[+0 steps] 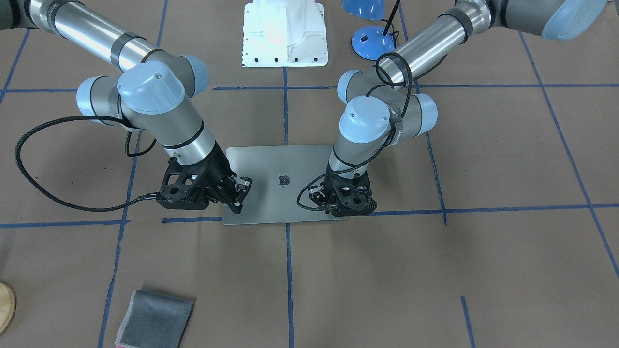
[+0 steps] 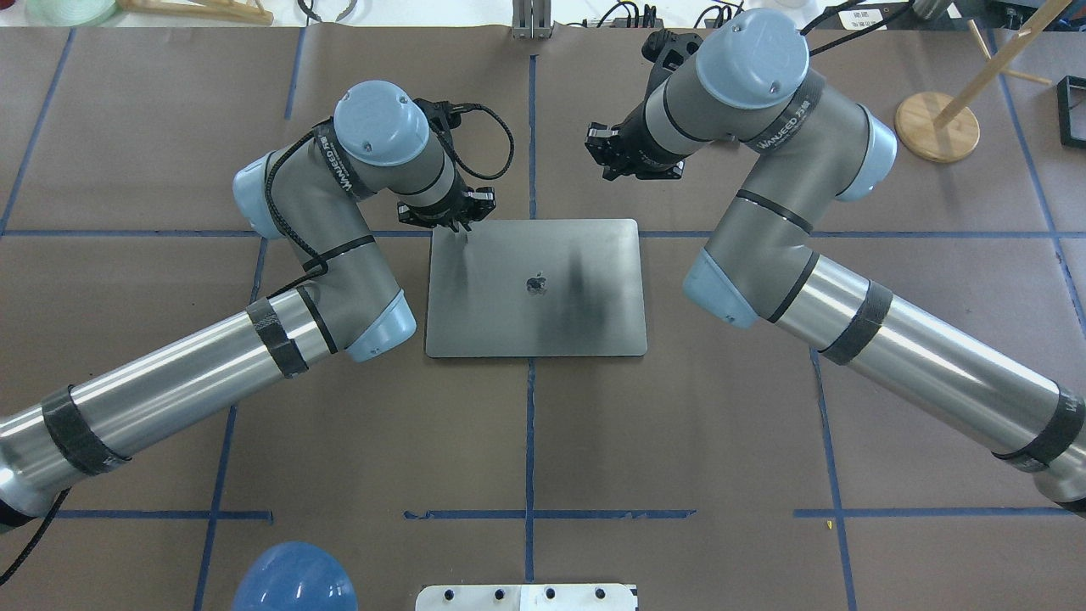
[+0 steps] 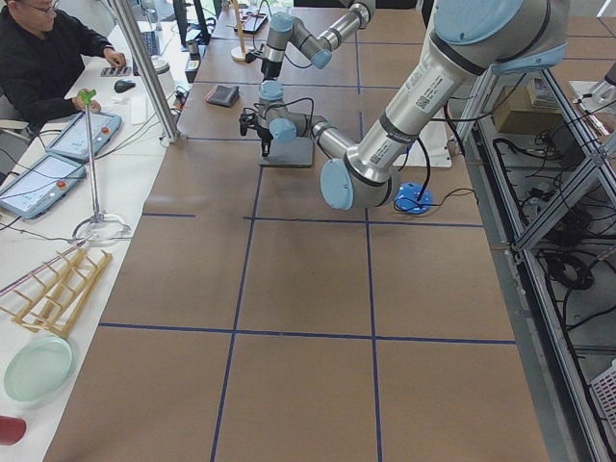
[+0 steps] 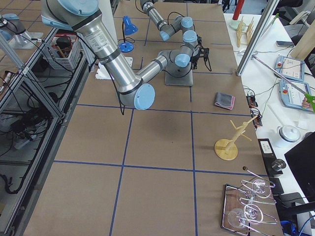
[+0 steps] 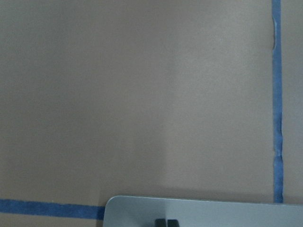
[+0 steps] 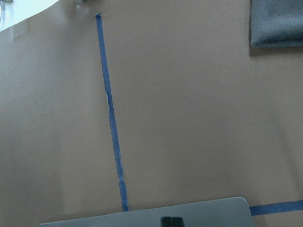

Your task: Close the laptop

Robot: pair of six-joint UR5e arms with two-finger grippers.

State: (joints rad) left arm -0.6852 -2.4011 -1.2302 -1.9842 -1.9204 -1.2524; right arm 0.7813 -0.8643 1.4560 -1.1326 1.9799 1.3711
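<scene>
The grey laptop [image 2: 534, 314] lies flat on the table with its lid down and the apple logo facing up; it also shows in the front view [image 1: 271, 169]. My left gripper [image 2: 458, 225] is shut, its tips over the lid's far left corner, as the left wrist view [image 5: 166, 222] shows. My right gripper [image 1: 237, 203] is shut over the lid's far right edge; its tips show at the bottom of the right wrist view [image 6: 172, 221]. I cannot tell whether the left one touches the lid; the right one is well above it.
A folded grey cloth [image 1: 154, 321] with a pink edge lies beyond the laptop on my right side. A blue lamp [image 1: 372, 41] and the white robot base [image 1: 285, 34] stand behind the laptop. A wooden stand [image 2: 937, 127] is at the far right.
</scene>
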